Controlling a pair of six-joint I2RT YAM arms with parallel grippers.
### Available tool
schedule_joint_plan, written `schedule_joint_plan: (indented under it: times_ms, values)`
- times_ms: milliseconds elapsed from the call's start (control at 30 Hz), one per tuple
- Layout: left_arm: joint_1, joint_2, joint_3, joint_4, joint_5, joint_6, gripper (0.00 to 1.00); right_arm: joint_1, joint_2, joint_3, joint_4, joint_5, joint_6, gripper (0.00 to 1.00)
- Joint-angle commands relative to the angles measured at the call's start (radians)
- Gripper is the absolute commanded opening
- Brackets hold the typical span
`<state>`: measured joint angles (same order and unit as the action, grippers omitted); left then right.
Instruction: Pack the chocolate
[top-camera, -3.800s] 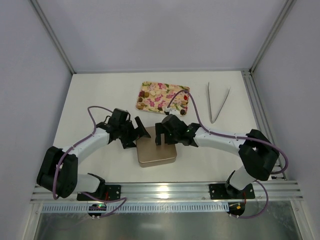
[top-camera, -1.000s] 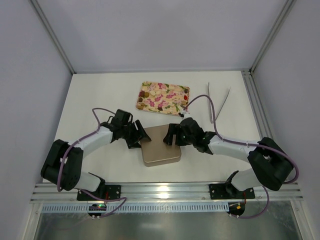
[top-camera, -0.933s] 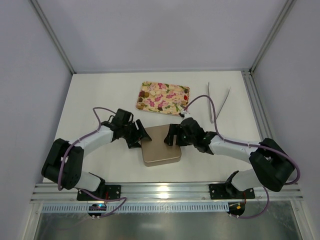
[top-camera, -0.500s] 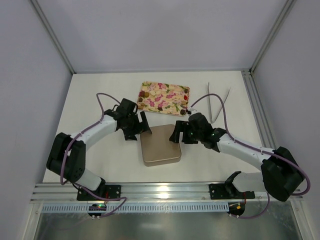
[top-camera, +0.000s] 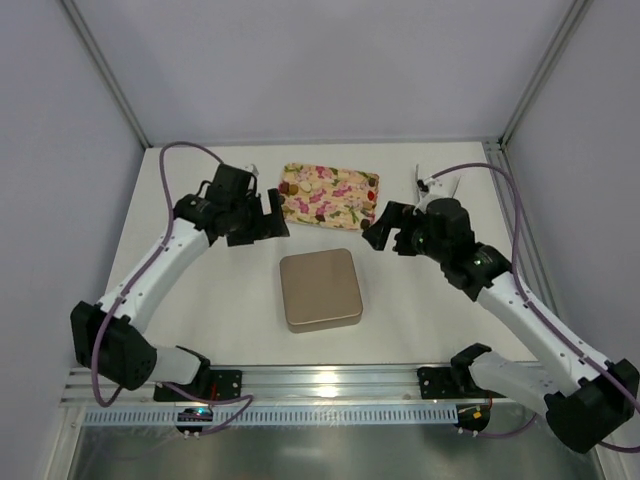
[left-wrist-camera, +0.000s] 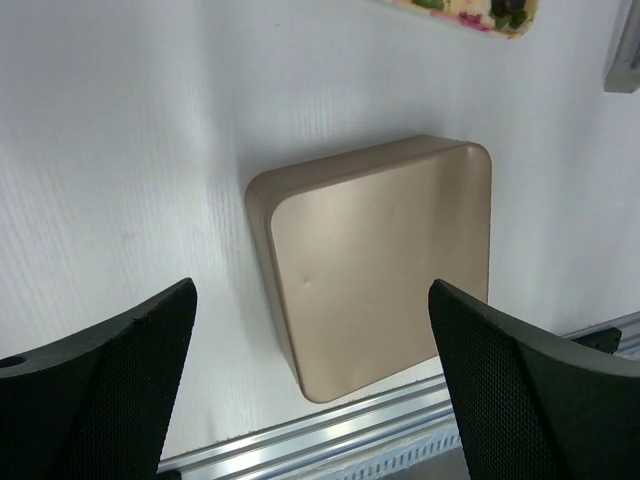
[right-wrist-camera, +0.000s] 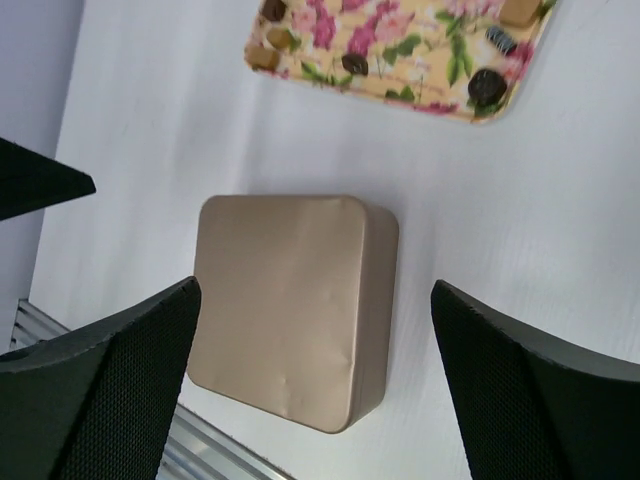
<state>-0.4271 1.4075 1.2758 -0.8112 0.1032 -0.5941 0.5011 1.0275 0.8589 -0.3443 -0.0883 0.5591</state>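
Choc pcs (right-wrist-camera: 485, 87) are roundish, so I can't call a long axis or heading for them. They sit scattered on the floral tray (right-wrist-camera: 410, 45) at the far side of the table (top-camera: 200, 300), tray's long side running L-R. L gripper (top-camera: 272, 215) hangs just off the tray's L end, R gripper (top-camera: 385, 228) just off its R end; neither touches any choc. Both spread wide, nothing between the fingers. Closed gold tin (top-camera: 319, 289) lies nearer me, btw the arms.

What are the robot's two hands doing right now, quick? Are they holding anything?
Left gripper: open, holding nothing.
Right gripper: open, holding nothing.
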Motion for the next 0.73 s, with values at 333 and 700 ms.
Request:
schedule_joint_plan:
  times_ms: [333, 700]
  values:
    - [0.002, -0.38, -0.039, -0.103, -0.086, 0.096, 0.96, -0.009, -0.296, 0.109, -0.248, 0.245, -0.085, 1.0]
    - [0.002, -0.423, -0.049, -0.117, -0.091, 0.102, 0.97, -0.009, -0.328, 0.092, -0.234, 0.254, -0.073, 1.0]
